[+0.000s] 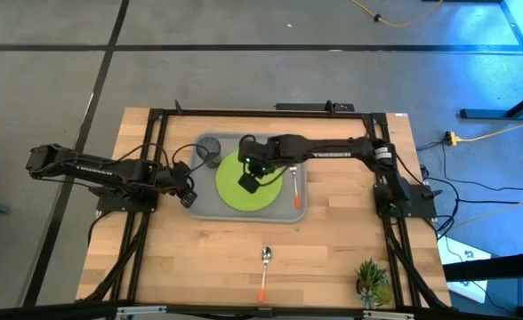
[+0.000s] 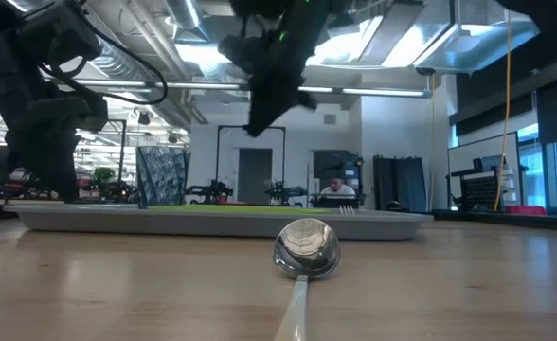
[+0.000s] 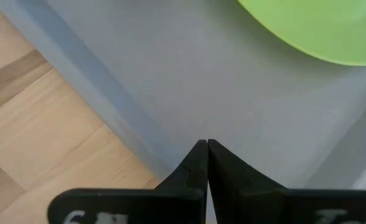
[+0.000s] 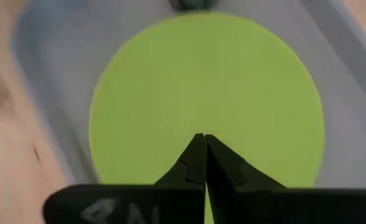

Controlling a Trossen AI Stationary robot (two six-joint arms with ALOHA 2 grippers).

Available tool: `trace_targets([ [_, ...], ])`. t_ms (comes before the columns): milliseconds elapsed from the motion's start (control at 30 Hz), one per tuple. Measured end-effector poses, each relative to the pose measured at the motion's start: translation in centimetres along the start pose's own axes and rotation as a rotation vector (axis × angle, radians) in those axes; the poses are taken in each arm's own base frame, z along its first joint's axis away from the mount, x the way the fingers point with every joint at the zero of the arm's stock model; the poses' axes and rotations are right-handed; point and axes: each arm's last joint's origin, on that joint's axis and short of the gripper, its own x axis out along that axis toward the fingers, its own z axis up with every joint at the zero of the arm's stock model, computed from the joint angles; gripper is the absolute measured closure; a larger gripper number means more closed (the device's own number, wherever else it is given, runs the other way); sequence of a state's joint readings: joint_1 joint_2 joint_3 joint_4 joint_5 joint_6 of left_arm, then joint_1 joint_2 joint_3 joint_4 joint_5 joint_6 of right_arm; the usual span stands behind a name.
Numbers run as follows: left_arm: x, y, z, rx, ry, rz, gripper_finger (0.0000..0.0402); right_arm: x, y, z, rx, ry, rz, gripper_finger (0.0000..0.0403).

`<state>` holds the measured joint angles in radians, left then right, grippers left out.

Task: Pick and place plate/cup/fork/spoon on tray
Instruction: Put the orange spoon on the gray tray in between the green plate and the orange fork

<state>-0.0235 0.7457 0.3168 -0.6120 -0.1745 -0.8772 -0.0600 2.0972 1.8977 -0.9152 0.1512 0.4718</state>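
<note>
Overhead, the tray (image 1: 210, 206) held the plate (image 1: 266, 197) at centre, the cup (image 1: 209, 150) toward 10 o'clock and the fork (image 1: 295, 184) at 3, while the spoon (image 1: 264, 268) lay on bare table at 6, the only piece left. At table height, its silver bowl (image 2: 306, 251) gleamed nearest, orange handle pointing away from the tray. Wrist views: left gripper (image 3: 207, 149) pinched together over the tray's edge, right gripper (image 4: 204, 144) likewise together above the lime-green plate, both empty.

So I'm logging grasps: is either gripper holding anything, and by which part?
Nothing is held. Left gripper and right gripper are both shut on nothing.
</note>
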Motion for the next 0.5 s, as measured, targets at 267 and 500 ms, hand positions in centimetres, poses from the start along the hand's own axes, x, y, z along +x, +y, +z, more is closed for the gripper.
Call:
trace_targets([
  [267, 0.0, 0.0, 0.0, -0.001, -0.004, -0.005, 0.0401, -4.2, 3.3, -4.4, 0.06, 0.111, -0.091, 0.0402],
  [500, -0.3, -1.9, 0.5, 0.186, -0.029, -0.235, 0.0401, -6.2, 5.4, -7.1, 0.144, 0.166, -0.105, 0.0402],
])
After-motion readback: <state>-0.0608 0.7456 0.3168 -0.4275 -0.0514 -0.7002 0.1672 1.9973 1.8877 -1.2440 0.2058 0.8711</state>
